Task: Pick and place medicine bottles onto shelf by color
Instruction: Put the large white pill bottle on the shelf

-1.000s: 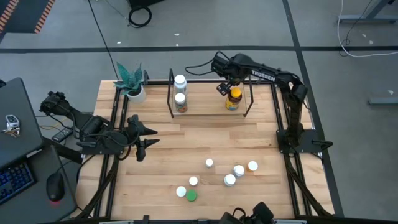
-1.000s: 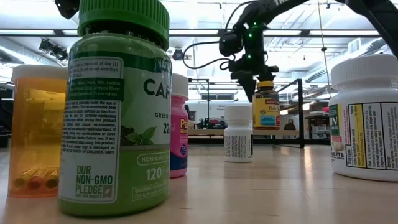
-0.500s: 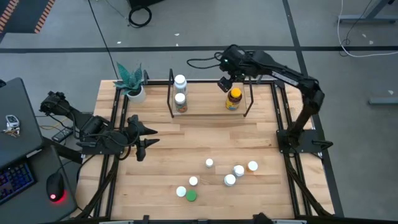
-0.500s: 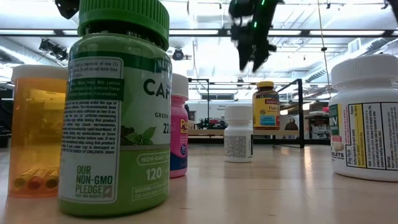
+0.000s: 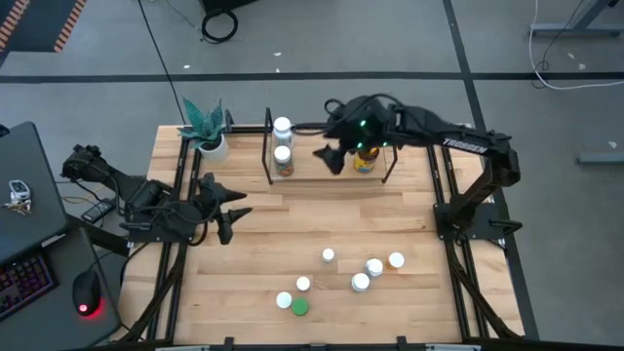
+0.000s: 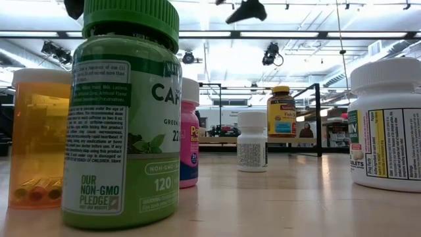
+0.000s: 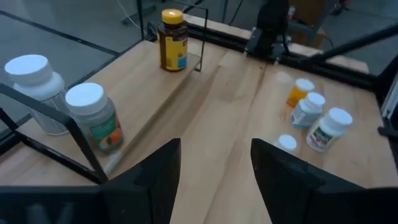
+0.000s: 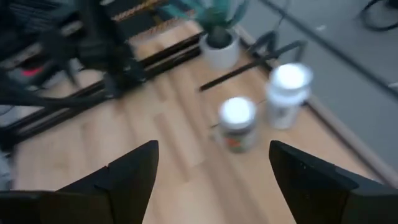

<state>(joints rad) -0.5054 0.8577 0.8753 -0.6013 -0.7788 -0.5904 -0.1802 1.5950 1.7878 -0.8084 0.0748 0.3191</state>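
The shelf (image 5: 388, 168), black rods on a pale wooden base, stands at the table's far edge. On its base stand two white-capped bottles (image 5: 283, 127) (image 5: 283, 157) at the left end and a dark amber, yellow-capped bottle (image 5: 367, 159) at the right end. My right gripper (image 5: 327, 156) is open and empty, high above the shelf's middle; its wrist view looks down on the white-capped pair (image 8: 238, 121) (image 8: 287, 87). My left gripper (image 5: 230, 202) is open and empty at the table's left side. Several loose bottles, one green-capped (image 5: 299, 307), stand near the front edge.
A potted plant (image 5: 207, 127) stands at the far left corner. In the low view the green bottle (image 6: 125, 112), an orange vial (image 6: 39, 138) and a white bottle (image 6: 387, 125) stand close to the camera. Bare wood (image 5: 322, 214) lies between shelf and loose bottles.
My right gripper has risen from just above the amber bottle's yellow cap and swung toward the table's left, over the shelf's middle, turning as it went. The amber bottle stays upright on the shelf.
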